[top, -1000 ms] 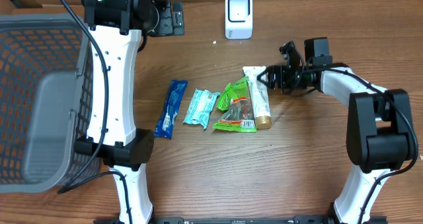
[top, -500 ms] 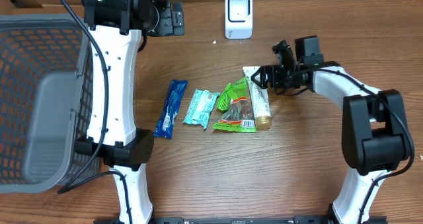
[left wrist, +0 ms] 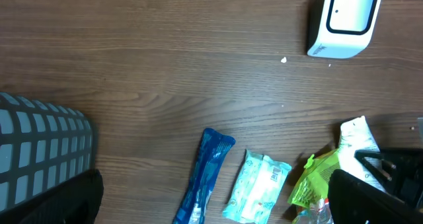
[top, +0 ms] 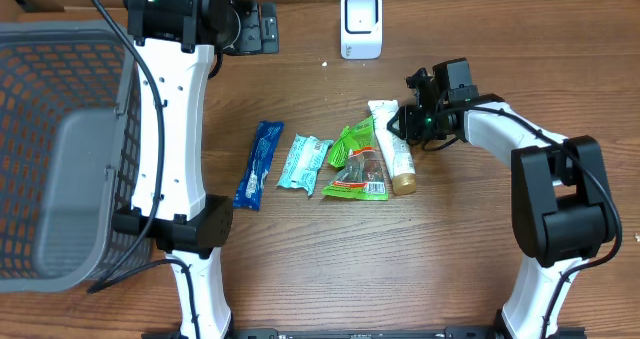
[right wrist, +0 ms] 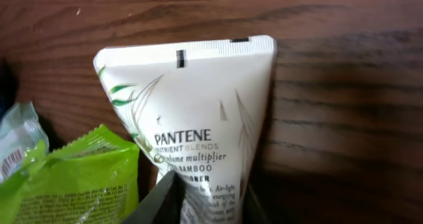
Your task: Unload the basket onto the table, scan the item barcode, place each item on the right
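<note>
- The right gripper [top: 400, 122] sits at the crimped-end half of the white tube [top: 393, 157], reaching in from the tube's right side. Its jaws are drawn in narrow around the tube.
- In the right wrist view one dark finger [right wrist: 162, 197] lies against the tube's printed face, just below the brand name. The tube's other edge is in deep shadow.
- The tube lies flat on the wooden table [top: 450, 259], with its gold cap [top: 403, 185] toward the robot's side and its crimped end away from it.
- A green packet [top: 352, 139] touches the tube's left edge, partly lapping it.
- A clear pack with a red and green label [top: 360, 177] lies just beside the tube's cap end, also on its left.
- A teal packet [top: 305, 161] lies left of those two, near the tube but apart from it.
- A blue packet [top: 259, 164] lies further left again.
- The white scanner [top: 361, 24] stands beyond the tube's crimped end, well apart from it.
- The left gripper [top: 252, 29] hangs far to the tube's upper left, about level with the scanner. Its fingers [left wrist: 377, 197] are spread wide.
- The grey mesh basket [top: 70, 69] is farthest from the tube, at the table's left edge.
</note>
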